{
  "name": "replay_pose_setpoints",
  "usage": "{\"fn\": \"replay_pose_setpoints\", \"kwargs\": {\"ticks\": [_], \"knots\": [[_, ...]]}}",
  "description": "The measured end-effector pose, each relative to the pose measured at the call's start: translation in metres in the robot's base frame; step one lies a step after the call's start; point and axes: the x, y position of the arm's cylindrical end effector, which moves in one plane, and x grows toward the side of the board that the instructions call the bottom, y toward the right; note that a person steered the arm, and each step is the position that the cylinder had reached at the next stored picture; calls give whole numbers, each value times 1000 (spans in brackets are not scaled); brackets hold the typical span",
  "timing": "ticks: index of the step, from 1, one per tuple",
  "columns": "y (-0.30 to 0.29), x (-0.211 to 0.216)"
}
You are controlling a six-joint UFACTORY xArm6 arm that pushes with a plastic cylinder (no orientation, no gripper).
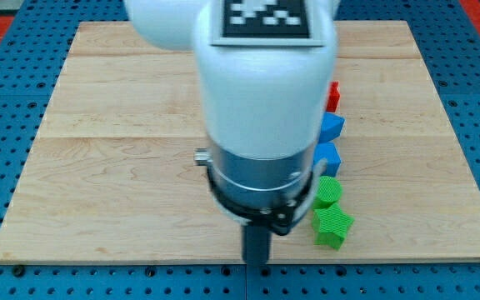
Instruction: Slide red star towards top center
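Note:
The arm's big white body covers the middle of the wooden board (pixel 98 150). A red block (pixel 334 97) peeks out at the arm's right edge; its shape is mostly hidden. Below it, in a column, lie two blue blocks (pixel 332 127) (pixel 329 157), then a green block (pixel 329 191) and a second green block (pixel 332 227). The dark rod comes out under the arm, and my tip (pixel 257 262) shows at the board's bottom edge, to the left of the lower green block and well below the red block.
The board lies on a blue perforated table (pixel 7 50). A black-and-white marker tag (pixel 265 18) sits on top of the arm. Anything under the arm body is hidden.

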Motion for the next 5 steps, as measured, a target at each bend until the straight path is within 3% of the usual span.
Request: {"fn": "replay_pose_setpoints", "kwargs": {"ticks": [1, 2, 3, 4, 5], "knots": [[101, 0], [142, -1], [105, -14], [173, -20], [211, -105]]}}
